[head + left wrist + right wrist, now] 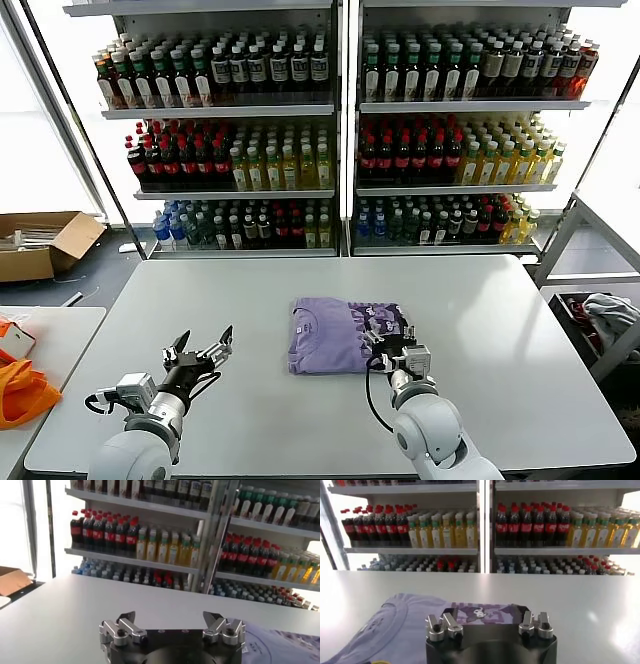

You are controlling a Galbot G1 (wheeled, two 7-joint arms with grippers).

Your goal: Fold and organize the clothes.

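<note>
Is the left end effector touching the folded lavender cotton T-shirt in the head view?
No, the left end effector hovers open, apart from the folded lavender cotton T-shirt.

Two shelving racks (345, 130) are standing across the top of the frame, carrying rows of bottles (420, 150). A cardboard box (45, 245) is sitting at the left edge, an orange bag (20, 390) is lying at lower left, and the grey counter (200, 300) is filling the middle.
</note>
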